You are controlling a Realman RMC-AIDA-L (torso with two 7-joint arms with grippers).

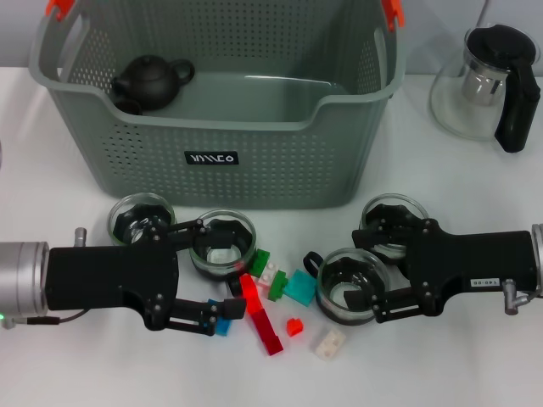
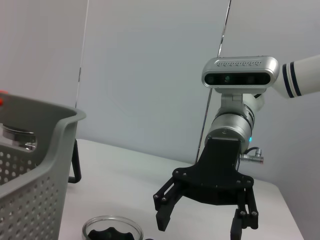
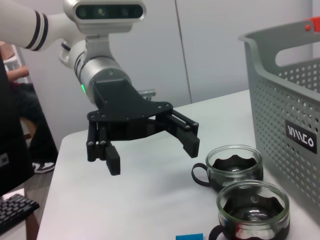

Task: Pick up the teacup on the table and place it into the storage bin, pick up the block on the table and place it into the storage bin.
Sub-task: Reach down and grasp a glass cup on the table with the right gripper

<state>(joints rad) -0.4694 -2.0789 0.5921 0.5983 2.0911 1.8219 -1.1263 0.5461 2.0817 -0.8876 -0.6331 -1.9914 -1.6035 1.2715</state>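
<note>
Grippers both well above the table, facing each other across the block pile. Left gripper: fingers spread wide, nothing held; far finger above a glass teacup, near fingertip high above a blue block. A second glass teacup sits behind this gripper's far finger, partly hidden.

Right gripper: also spread wide, empty. One glass teacup stands below its near finger, rim up, not yet clamped; another sits just beyond the far finger.

Blocks between the two grippers: long red block, green block, teal block, small red block, white block.

Storage bin stands beyond both grippers, near; a dark clay teapot rests inside at its left rear. Glass pitcher with black handle well beyond the right gripper, beside the bin.

Judgement: step in hand is the right gripper's grasp on the cup below it.
- Close across the glass wall evenly; the cup's handle appears to point toward the blocks, so keep pads off it.
- Glass is slippery: close firmly before lifting.
- Lift straight up, high enough to pass the bin's front rim.
- Neighbouring cup is close; avoid sideways drift.
- Left gripper should hold off to avoid crowding.
</note>
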